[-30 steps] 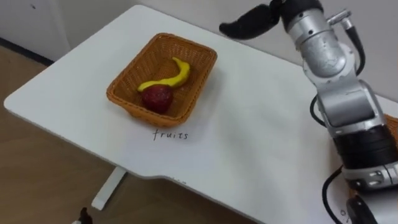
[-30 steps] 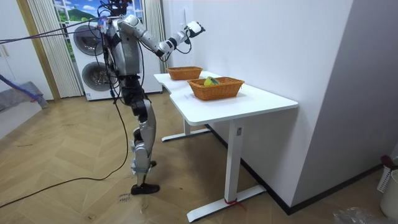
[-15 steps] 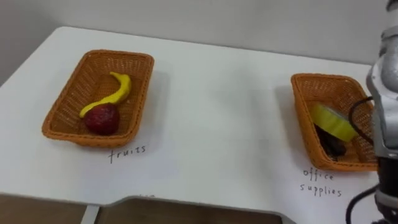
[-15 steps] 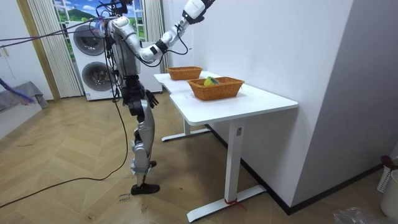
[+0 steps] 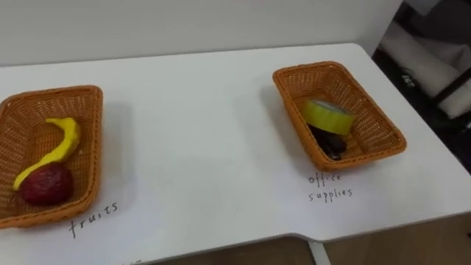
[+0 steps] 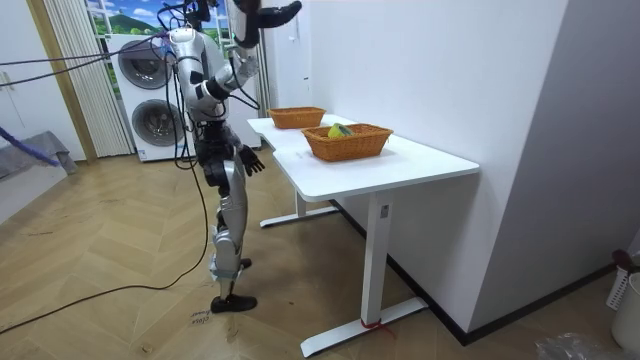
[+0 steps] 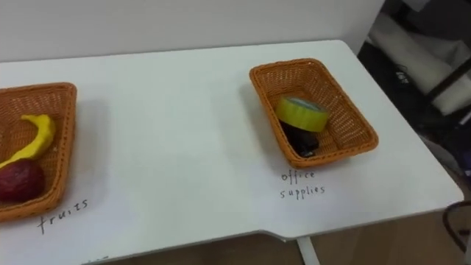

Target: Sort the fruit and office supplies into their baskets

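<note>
On the white table (image 5: 199,140), a wicker fruit basket (image 5: 94,140) at the left holds a yellow banana (image 5: 55,147) and a dark red fruit (image 5: 45,184). The wicker office supplies basket (image 5: 293,118) at the right holds a yellow tape roll (image 5: 327,116) on top of a dark object (image 5: 329,144). In the room view I stand at the table's end on the room view's left. My right hand (image 6: 270,12) is raised to about head height with straight fingers. My left hand (image 6: 250,160) hangs open by my hip. Both hold nothing.
Handwritten labels lie in front of each basket, one (image 5: 93,218) by the fruit and one (image 5: 329,185) by the supplies. The table's right edge (image 5: 412,110) drops to dark floor clutter. Stacked washing machines (image 6: 140,90) stand behind me; a wall backs the table.
The camera has swung right, so the office supplies basket came into view. My right arm lifted from over the table to about head height. The baskets' contents stayed put.
</note>
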### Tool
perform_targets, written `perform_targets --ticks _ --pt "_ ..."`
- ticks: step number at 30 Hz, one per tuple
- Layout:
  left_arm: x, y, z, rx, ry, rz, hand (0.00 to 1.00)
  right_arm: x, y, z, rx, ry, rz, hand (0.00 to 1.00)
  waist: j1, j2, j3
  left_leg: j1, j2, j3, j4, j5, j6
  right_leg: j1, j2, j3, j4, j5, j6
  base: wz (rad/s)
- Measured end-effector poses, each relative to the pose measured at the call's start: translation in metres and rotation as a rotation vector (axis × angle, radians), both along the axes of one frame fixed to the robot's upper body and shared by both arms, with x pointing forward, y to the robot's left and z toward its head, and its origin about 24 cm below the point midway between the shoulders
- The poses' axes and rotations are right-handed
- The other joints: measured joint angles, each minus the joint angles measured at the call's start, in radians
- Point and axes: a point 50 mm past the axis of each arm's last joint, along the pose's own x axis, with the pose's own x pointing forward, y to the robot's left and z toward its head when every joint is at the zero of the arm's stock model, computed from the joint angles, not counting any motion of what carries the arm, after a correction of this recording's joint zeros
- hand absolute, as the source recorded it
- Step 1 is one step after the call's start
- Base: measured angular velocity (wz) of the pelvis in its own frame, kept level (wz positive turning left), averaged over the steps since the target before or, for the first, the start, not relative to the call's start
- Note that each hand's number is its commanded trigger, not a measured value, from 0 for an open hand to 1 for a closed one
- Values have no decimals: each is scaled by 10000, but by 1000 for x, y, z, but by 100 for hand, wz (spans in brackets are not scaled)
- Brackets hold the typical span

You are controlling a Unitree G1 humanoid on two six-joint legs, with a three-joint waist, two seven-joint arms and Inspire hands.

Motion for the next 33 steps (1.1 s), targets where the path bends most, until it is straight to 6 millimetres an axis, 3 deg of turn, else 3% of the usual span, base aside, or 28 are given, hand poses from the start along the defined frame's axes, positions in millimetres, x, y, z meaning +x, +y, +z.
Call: perform_targets --ticks 3,5,9,10,12,13,15,17,23,26,27,30,31,33 --pt "-5 3 1 382 90 86 0 -21 -21 -29 1961 -335 -442 0 -165 -85 42 -2 6 -7 -1 -13 -8 16 14 23 -15 9 -11 0" --pt "-5 5 2 545 76 156 0 -34 -35 -61 3594 18 -808 0 -271 -115 40 -62 16 -9 4 -59 -9 17 14 -3 -47 8 -10 0" --pt "-3 5 2 482 -21 308 0 -72 -52 -150 8313 472 -2172 0 -399 -17 -2 -191 6 -26 2 -94 11 -14 -6 -51 -40 6 -5 2" --pt "-3 5 2 481 -29 266 0 -85 -49 -177 9580 588 -2707 0 -427 102 -4 -203 7 -65 -15 -95 10 -8 -5 -78 -43 2 1 8" --pt "-3 4 2 449 -33 268 0 -104 -40 -211 11132 846 -3491 0 -545 209 8 -241 5 -120 -13 -95 10 -10 -9 -117 -40 -6 9 8" --pt "-3 4 1 420 -20 281 0 -118 -33 -231 11981 1094 -4135 0 -488 382 -26 -238 5 -111 -10 -95 10 -14 -9 -108 -32 -14 15 3" --pt "-3 4 2 427 -18 301 0 -138 -20 -253 12839 1588 -4983 0 -491 564 -71 -186 -22 -112 -14 -94 7 33 -37 -125 -21 -92 17 2" --pt "-4 6 2 446 -55 422 0 -156 -4 -272 13621 2026 -5619 0 -479 576 -65 -122 -21 -109 -9 -88 -2 63 -38 -118 26 -194 13 5" --pt "-10 3 0 -95 191 354 0 -200 43 -316 15694 3655 -6235 0 -436 318 -26 -169 -64 -341 65 -86 -8 48 -104 -293 128 -333 13 12" --pt "-16 -3 -5 -377 754 -113 0 -221 72 -334 16728 5471 -5193 0 -236 355 -52 -164 -100 -498 75 -89 -4 182 -127 -401 100 -346 31 13" --pt "-16 -5 -5 -424 839 -212 0 -226 83 -340 16828 6861 -4211 0 -136 345 -42 -141 -110 -498 63 -92 -4 168 -141 -408 103 -352 33 -4" --pt "-18 -8 -7 -585 1031 -160 0 -214 96 -348 15549 11754 -315 0 464 487 -64 -142 -114 -390 66 -126 9 95 -151 -323 114 -338 41 -10" --pt "-12 -7 -7 -536 921 -174 0 -203 100 -350 14685 13472 1262 0 682 546 -36 -145 -114 -403 69 -127 10 67 -156 -359 112 -336 40 0" --pt "-12 -7 -9 -502 1054 -106 0 -181 104 -353 13650 14786 3051 0 881 555 -21 -114 -115 -431 85 -126 11 90 -156 -381 84 -335 38 6"
